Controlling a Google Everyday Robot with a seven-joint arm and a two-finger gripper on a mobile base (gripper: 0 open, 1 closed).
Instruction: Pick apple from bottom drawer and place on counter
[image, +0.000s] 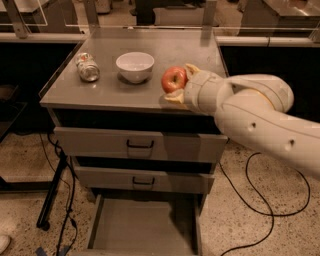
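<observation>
Apple (172, 79): red-orange, yellowish patch; clamped between gripper (181, 84) fingers (173, 98), over counter (165, 47).
Bowl (135, 66): white, left of fingers.
Drawer (142, 227): open, below fingers.

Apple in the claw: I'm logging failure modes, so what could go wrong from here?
The claw holds the apple over the counter, close to its front edge. Released here, it could roll off and drop toward the open bottom drawer. Carrying it further left risks bumping the white bowl.
</observation>
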